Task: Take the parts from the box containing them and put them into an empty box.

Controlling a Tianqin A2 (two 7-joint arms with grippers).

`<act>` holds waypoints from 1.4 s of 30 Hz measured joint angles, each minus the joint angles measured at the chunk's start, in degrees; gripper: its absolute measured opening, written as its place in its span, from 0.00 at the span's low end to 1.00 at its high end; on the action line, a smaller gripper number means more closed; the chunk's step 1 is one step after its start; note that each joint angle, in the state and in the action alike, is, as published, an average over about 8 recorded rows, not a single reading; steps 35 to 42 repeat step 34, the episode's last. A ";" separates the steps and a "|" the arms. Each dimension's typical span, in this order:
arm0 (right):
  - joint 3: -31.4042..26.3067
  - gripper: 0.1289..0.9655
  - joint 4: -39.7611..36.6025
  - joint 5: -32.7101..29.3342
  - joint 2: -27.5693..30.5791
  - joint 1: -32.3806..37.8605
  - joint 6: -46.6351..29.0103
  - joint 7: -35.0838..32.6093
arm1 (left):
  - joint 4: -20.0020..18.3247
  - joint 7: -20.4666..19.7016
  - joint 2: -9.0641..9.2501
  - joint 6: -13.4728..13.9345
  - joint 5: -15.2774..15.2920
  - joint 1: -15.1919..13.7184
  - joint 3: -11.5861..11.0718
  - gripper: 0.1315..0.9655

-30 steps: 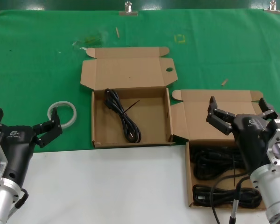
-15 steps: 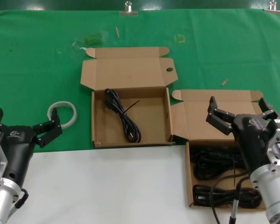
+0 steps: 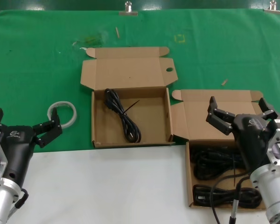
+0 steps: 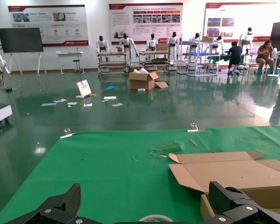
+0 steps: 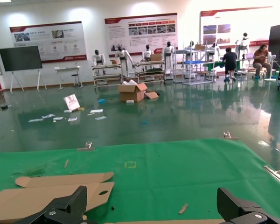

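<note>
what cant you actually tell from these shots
- How many cables the right box holds: in the head view the right end effector and its arm cover part of it, and the coils overlap.
- The box's right wall: hidden behind that arm.
- The left box's contents in the wrist views: both look out over the table, showing only lid flaps and, in the left one, part of the open box.
- The white ring: the left wrist view cuts it off at the frame edge.
</note>
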 joint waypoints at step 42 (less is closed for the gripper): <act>0.00 1.00 0.00 0.00 0.00 0.00 0.00 0.00 | 0.00 0.00 0.00 0.00 0.00 0.00 0.00 1.00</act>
